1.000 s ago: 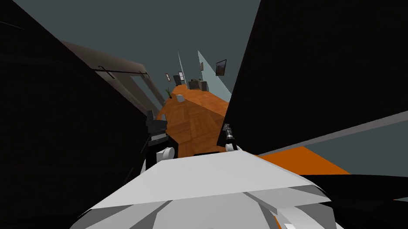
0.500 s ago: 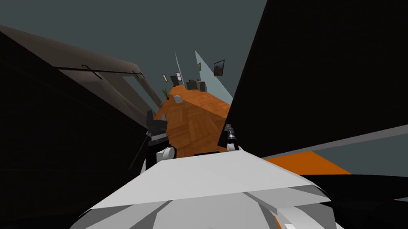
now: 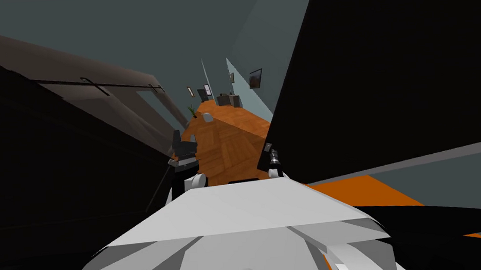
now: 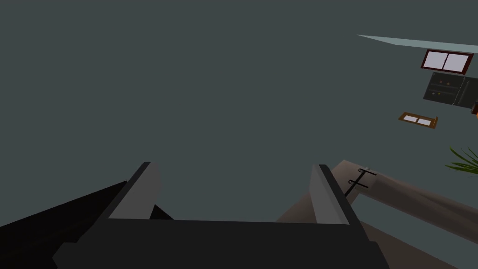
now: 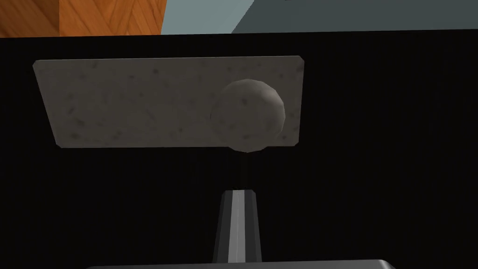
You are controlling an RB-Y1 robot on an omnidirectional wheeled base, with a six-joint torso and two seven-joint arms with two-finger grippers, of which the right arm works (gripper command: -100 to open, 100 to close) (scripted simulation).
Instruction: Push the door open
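As the door stands: the flat black door panel [image 3: 385, 66] lies close against the right gripper [image 3: 271, 155], swung aside far enough that a gap beside that gripper shows the orange wooden parquet floor [image 3: 224, 142] running on ahead.
Right gripper: its two blade fingers are pressed together with nothing between them and point straight at the door's black face. Whether the tips touch it, I cannot tell.
Handle: the round speckled grey knob [image 5: 247, 115] sits just beyond those fingertips, on a rectangular speckled grey plate [image 5: 140, 102]. It is not gripped.
Left gripper [image 4: 233, 166]: fingers spread apart and empty, held across the gap from the right gripper, away from the door.
Done, as I judge it: the door is off its frame and part of the way open.
Left to do, as I judge it: more pushing with the closed fingers near the knob, until the panel swings clear of the passage.
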